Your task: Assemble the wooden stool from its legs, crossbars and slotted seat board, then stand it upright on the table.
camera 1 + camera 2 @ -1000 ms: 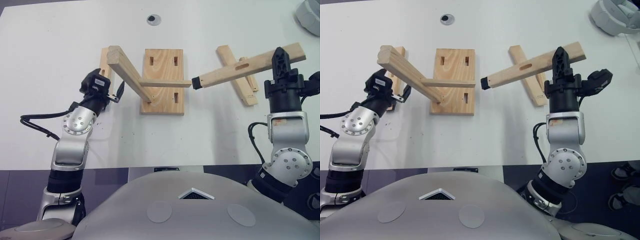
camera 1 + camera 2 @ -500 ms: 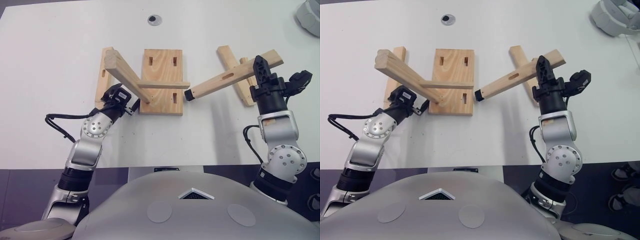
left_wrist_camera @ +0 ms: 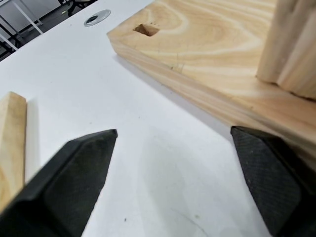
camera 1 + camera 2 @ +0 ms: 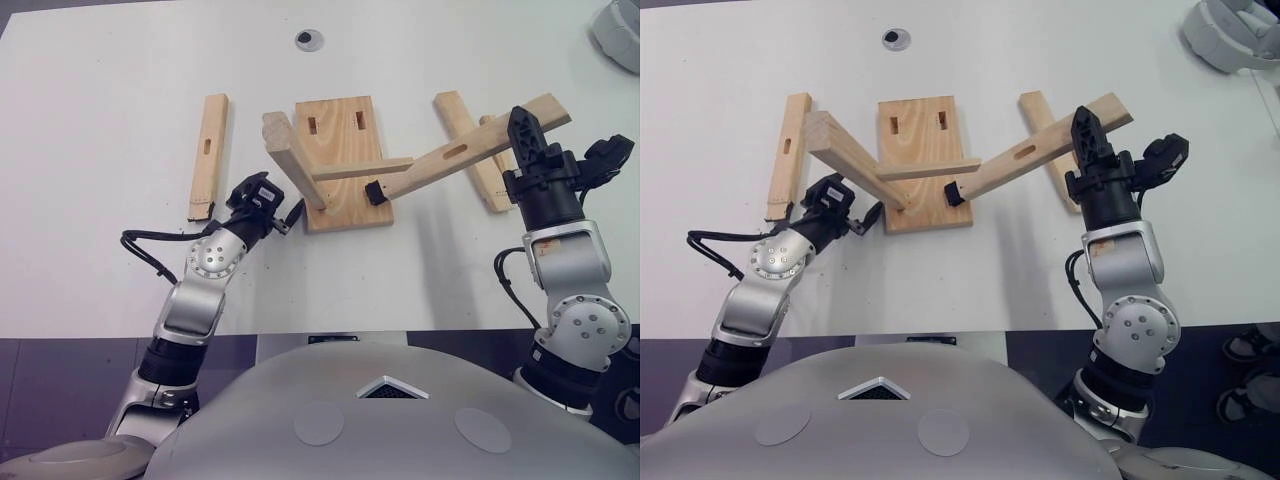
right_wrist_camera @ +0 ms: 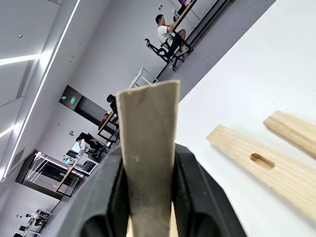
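The slotted seat board (image 4: 345, 205) lies flat at mid-table, slightly turned. One leg (image 4: 292, 160) stands on it with a crossbar (image 4: 365, 169) sticking out to the right. My left gripper (image 4: 288, 216) is open at the board's near-left corner; in the left wrist view its fingers (image 3: 74, 168) straddle bare table beside the board's edge (image 3: 212, 59). My right gripper (image 4: 527, 140) is shut on a second leg (image 4: 455, 156), held slanting. That leg's black-capped end (image 4: 375, 192) rests at the board's right side, just under the crossbar's free end. The right wrist view has the held leg (image 5: 148, 143) between the pads.
A loose slotted leg (image 4: 208, 155) lies left of the board. Two more wooden pieces (image 4: 453, 108) (image 4: 495, 185) lie on the table under the right arm's leg. A black round fitting (image 4: 308, 39) sits at the far edge, a white object (image 4: 620, 25) at the far right corner.
The left gripper has slid right, from over the loose left leg, to the board's corner. Board, leg and crossbar have shifted right and turned. The right arm has lowered its leg's capped end onto the board.
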Available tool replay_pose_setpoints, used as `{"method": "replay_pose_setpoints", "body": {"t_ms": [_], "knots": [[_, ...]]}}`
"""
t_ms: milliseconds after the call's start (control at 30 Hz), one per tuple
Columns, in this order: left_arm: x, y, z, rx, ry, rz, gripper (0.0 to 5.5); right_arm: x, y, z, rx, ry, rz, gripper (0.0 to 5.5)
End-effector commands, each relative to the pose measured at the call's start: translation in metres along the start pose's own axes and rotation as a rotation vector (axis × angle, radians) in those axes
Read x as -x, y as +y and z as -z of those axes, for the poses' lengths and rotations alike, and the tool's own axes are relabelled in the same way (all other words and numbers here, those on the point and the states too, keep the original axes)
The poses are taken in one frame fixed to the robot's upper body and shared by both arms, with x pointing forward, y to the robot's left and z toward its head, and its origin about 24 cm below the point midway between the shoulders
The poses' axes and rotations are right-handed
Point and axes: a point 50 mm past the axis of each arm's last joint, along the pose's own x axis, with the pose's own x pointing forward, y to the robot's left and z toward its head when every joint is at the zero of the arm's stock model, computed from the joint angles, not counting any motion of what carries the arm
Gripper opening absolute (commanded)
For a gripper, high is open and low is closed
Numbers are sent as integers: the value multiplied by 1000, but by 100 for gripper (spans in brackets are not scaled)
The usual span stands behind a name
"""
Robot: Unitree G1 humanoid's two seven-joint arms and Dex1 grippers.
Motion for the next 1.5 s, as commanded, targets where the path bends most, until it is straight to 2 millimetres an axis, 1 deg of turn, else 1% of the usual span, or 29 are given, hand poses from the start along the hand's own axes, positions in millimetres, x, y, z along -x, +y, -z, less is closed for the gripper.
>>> {"method": "replay_pose_setpoints", "body": {"t_ms": [33,167,300,367,467,567,733,867,900,967,1033,1067,1133,1200,1267,1300,1400,1500], "knots": [[-4,-1,-7,-10,-18,4,424,0,2,4,149,-4,12,102],[-3,0,-7,-17,-19,5,424,1,12,3,264,-28,-30,102],[-3,2,-13,-1,-41,-1,424,1,23,11,420,-21,-65,102],[-4,3,-15,8,-52,-6,424,0,23,18,484,5,-75,102],[-4,6,-19,23,-65,-11,424,0,15,25,599,59,-74,102],[-4,7,-21,38,-74,-12,424,-4,9,31,671,109,-48,102],[-6,7,-24,58,-86,-9,424,-15,18,38,785,164,-73,107],[-11,8,-28,75,-117,-7,424,-22,18,42,918,224,-74,110],[-11,11,-30,91,-136,-6,424,-23,17,42,933,230,-72,112],[-10,36,-39,103,-195,-27,424,-25,14,41,942,232,-65,112],[-10,65,-53,87,-269,-10,424,-27,9,39,953,239,-59,113],[-13,78,-61,65,-298,20,424,-29,7,38,972,248,-59,115],[-22,94,-74,6,-332,82,424,-33,2,39,1039,277,-68,116],[-34,97,-87,-5,-374,183,424,-35,-2,41,1092,305,-74,116],[-54,93,-95,-56,-373,310,424,-37,0,45,1090,312,-99,116],[-64,90,-96,-81,-357,375,424,-39,2,47,1070,318,-114,116],[-82,83,-97,-110,-323,544,424,-43,4,53,1041,365,-177,116],[-95,69,-98,-152,-290,703,424,-49,2,50,1028,387,-187,118]]}}
